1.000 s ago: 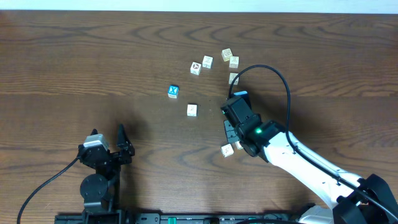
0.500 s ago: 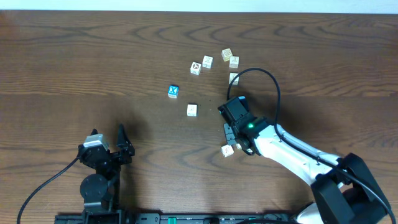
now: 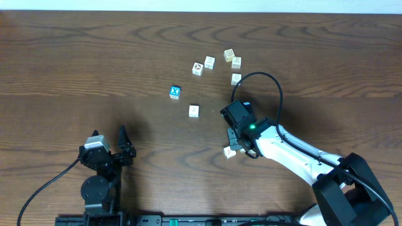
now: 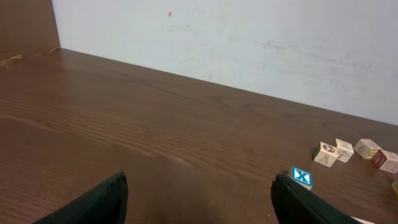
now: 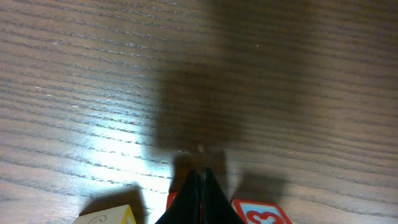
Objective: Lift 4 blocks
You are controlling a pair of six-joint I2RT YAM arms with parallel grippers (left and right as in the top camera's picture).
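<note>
Right gripper (image 3: 237, 145), fingers pressed together and empty, noses down to the table (image 3: 75, 56) just beside a red-numbered cube (image 5: 261, 214). The cream blocks (image 3: 236, 78) lie scattered toward the far side, right of centre; the left gripper (image 4: 199, 202) sits near left, fingers spread wide.
</note>
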